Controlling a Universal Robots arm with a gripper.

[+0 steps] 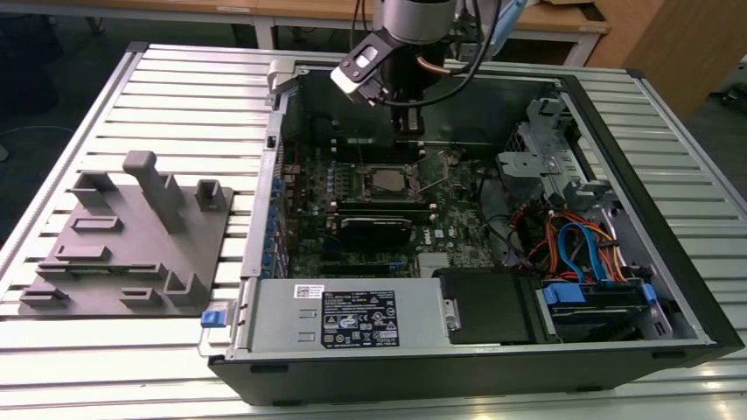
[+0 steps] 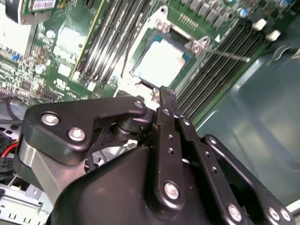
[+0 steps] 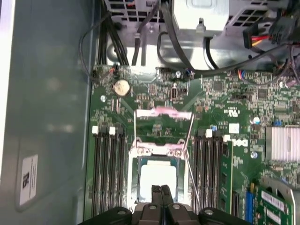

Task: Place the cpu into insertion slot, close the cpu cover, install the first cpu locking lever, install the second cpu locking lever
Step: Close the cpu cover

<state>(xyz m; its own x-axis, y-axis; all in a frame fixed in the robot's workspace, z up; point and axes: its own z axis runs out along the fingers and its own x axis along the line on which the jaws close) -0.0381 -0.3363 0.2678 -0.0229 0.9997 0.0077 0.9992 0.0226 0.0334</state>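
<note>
The cpu (image 3: 158, 180) lies in the insertion slot (image 1: 386, 179) on the green board, its pale silver top (image 2: 161, 61) showing inside a silvery frame. That frame, the socket's base (image 3: 154, 149), surrounds the chip; the cpu cover stands open. One thin wire lever (image 2: 229, 54) sticks out sideways from the socket, and another wire lever (image 3: 190, 133) runs along its side, unlatched. My gripper (image 3: 162, 190) is shut with nothing in it. Its tips (image 2: 165, 93) hover just over the socket's edge. In the exterior view the gripper (image 1: 408, 127) hangs above the board's far part.
Long black memory slots (image 3: 108, 168) flank the socket on both sides. Case walls (image 1: 653, 175), a drive cage (image 1: 531, 162) with orange and blue cables, and the power supply (image 1: 350, 315) ring the board. A grey fixture plate (image 1: 129, 245) lies on the table at the exterior view's left.
</note>
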